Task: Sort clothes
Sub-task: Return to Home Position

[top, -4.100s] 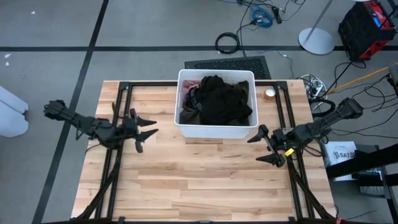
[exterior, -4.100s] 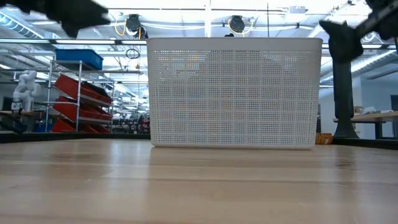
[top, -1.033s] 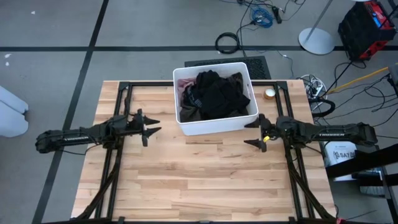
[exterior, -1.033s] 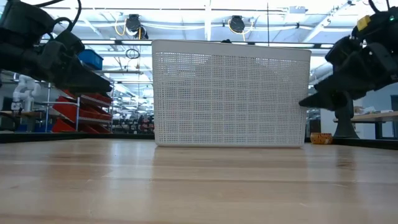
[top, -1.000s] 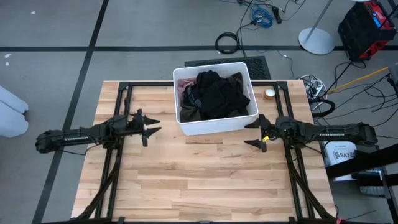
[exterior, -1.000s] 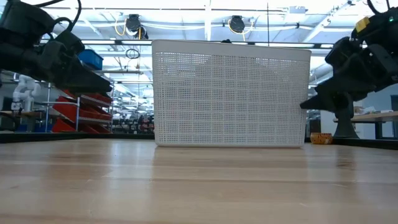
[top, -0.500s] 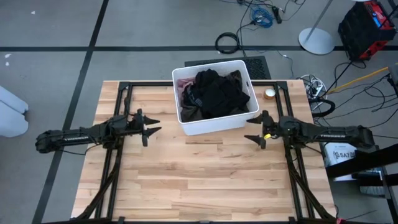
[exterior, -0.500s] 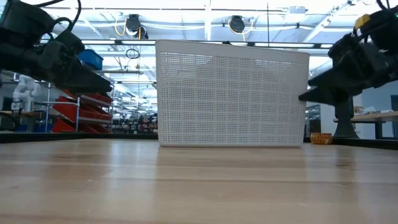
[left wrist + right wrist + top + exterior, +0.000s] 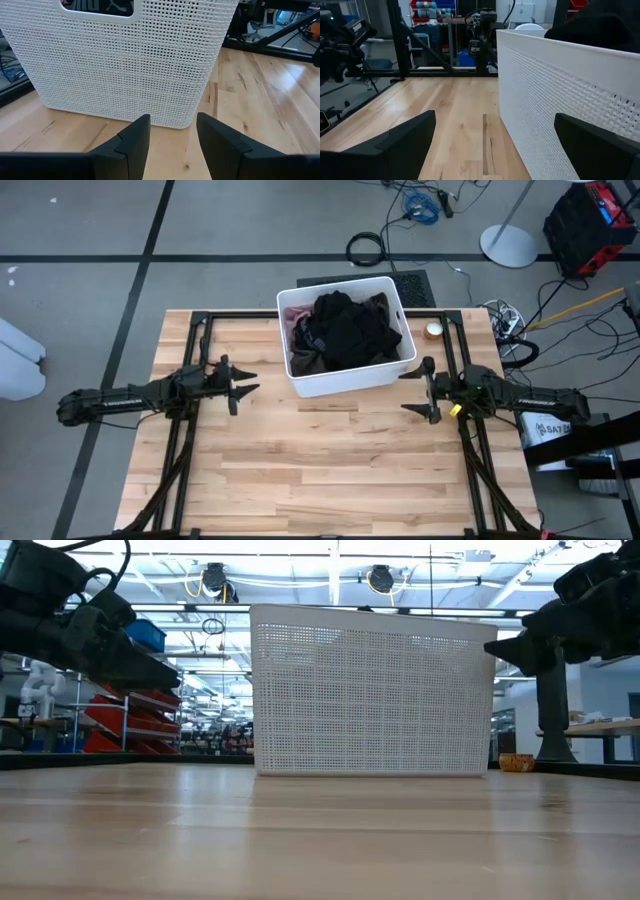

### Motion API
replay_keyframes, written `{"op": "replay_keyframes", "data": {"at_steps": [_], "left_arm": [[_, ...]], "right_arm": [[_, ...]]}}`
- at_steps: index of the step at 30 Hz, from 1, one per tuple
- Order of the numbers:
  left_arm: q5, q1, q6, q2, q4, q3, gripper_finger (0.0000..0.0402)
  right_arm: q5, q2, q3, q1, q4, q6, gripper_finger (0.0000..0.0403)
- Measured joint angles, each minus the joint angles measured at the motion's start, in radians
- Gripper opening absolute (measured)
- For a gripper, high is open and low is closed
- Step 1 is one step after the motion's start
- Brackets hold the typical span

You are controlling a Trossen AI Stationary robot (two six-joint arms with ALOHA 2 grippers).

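The white perforated bin [image 9: 350,380] stands at the table's far middle, and shows in the low view [image 9: 370,690]. The clothes lie heaped inside it: a black garment [image 9: 345,335] on top, a pink one [image 9: 296,316] at the far left corner, a dark olive one [image 9: 380,306] at the far right. My left gripper [image 9: 243,385] is open and empty left of the bin, pointing at its left wall [image 9: 125,60]. My right gripper [image 9: 428,390] is open, right of the bin's near right corner, raised off the table [image 9: 505,645]. My right gripper's far finger [image 9: 424,365] stands right beside the bin's near wall [image 9: 555,80] near its right corner; I cannot tell whether it touches the wall. The fingers lie level, coming from the table's right side.
A small roll of tape [image 9: 433,330] lies on the table to the right of the bin. Black frame rails [image 9: 190,350] run along both sides of the table. The wooden tabletop [image 9: 320,470] nearer than the bin is bare.
My right gripper has risen and drawn back a little toward the table's right edge, away from the bin's near right corner. The bin turned very slightly at first and has then stayed still.
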Motion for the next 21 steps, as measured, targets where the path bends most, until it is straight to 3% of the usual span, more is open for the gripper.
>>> {"op": "replay_keyframes", "data": {"at_steps": [21], "left_arm": [[0.0,0.0,0.002,0.0,0.0,0.0,0.0171]], "right_arm": [[0.0,0.001,0.0,0.0,-0.005,0.035,0.0396]]}}
